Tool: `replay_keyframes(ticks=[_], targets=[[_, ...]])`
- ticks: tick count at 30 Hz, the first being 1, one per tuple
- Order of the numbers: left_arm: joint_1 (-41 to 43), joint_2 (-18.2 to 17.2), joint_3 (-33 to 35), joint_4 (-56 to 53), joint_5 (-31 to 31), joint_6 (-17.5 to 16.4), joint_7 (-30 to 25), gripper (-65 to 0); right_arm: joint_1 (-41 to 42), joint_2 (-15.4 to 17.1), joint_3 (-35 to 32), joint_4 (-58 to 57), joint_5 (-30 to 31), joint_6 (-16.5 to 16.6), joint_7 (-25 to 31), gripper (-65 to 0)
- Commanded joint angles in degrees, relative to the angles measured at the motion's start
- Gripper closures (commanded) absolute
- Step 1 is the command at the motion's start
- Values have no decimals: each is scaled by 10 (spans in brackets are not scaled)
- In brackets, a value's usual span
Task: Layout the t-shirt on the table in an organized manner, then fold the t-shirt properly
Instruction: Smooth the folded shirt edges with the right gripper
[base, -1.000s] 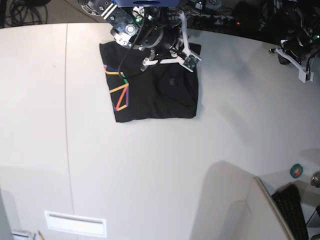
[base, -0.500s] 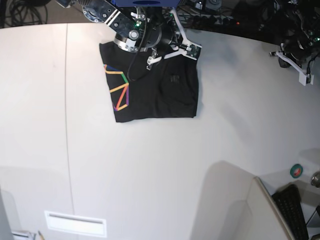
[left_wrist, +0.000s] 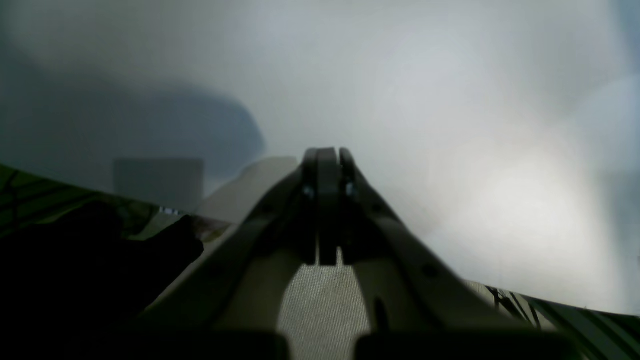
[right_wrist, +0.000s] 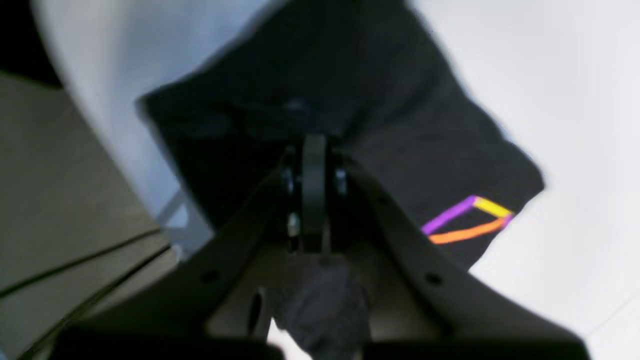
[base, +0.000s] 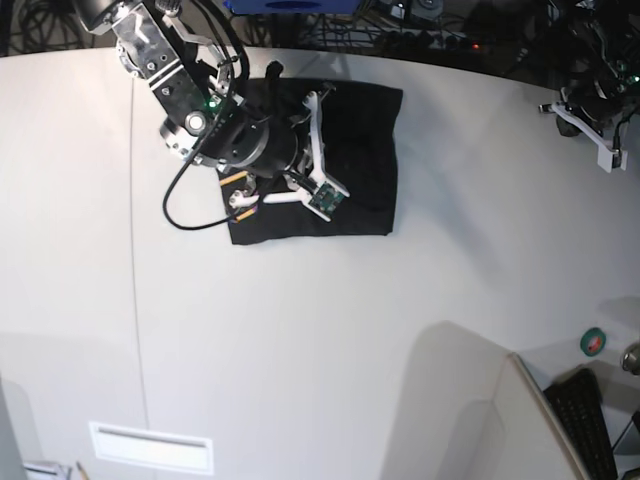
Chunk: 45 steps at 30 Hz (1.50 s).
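The right gripper (right_wrist: 312, 150) had its jaws pressed together with no gap between them, and nothing was pinched there; in the right wrist view the tips hung over the black t-shirt (right_wrist: 380, 125), though whether they touched the cloth could not be told; in the base view that same arm reached in from the far left and its gripper (base: 322, 140) lay over the middle of the garment. The left gripper (left_wrist: 327, 155) was likewise closed, its two fingers meeting along their length and holding nothing; in front of it there was only a pale, blurred surface; in the base view it (base: 590, 125) sat at the far right edge of the table (base: 300, 350), well apart from the shirt.

There was one t-shirt (base: 365, 190), lying as a compact folded rectangle on the far part of the table, a little left of centre; its near edge ran roughly straight, and its right edge was clear of the arm. A piece of the coloured print (right_wrist: 467, 220) (purple, yellow and orange lines) showed near one corner in the right wrist view; in the base view the arm covered most of that side.

Counted: two arms, two grippers, one shirt, one table; a thin dark seam (base: 135, 300) ran from far to near down the left part of the tabletop; a small green and red round object (base: 592, 342) and one dark keyboard (base: 585, 420) sat off the near right corner.
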<state>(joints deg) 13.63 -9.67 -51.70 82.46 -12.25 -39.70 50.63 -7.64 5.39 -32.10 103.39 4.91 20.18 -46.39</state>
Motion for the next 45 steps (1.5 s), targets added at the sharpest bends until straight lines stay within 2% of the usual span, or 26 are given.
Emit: replay_keyframes(ticks=[1,6,13,20,21,24,25,26,30,32,34,36,37,41,45], targets=[[0,-10,-3,8,-6,-3,-7,0,2,-7,-2,15,9,3,13,0],[0,-10,-3,8,-6,-3,-7,0,-18,-7,-39,18,9,3,12,0],[0,-15,-3,8,-6,-3,-7,0,-29,-7,-124,0,9,3,13,0],[0,-18,-6,8,-6,-3,-7,0,-28,-11,-139,-44,12,3,14,0],[0,-18,-6,8,-6,-3,-7,0,-28,-11,-139,-43,12,3,14,-45],[0,-18,-4,8,-6,-3,-7,0,-30,-9,-140,-39,12,3,15,-311],[0,-18,-3,8,-6,-3,-7,0,-31,-8,-140,-34,12,3,15,-354],[0,-18,-3,8,-6,-3,-7,0,-37,-7,-140,-28,12,3,15,-368],[-8,-18,-4,7,-6,-3,-7,0,-43,3,-140,21,10,7,16,-348],[-11,-21,-6,-5,-6,-3,-7,0,-33,6,-133,27,9,3,16,-314],[-12,-32,-3,-24,-6,-3,-7,0,-9,7,-108,13,9,3,16,-215],[-13,-35,-6,-36,-7,-3,-7,0,5,2,-70,-21,9,3,16,-53],[-13,-35,-8,-37,-9,-3,-7,0,14,-7,-50,-40,9,3,16,0],[-8,-36,-8,-38,-10,-3,-7,0,46,-34,10,-119,9,3,20,0],[-9,-36,-8,-38,-11,-3,-7,0,70,-35,20,-179,9,3,69,0]])
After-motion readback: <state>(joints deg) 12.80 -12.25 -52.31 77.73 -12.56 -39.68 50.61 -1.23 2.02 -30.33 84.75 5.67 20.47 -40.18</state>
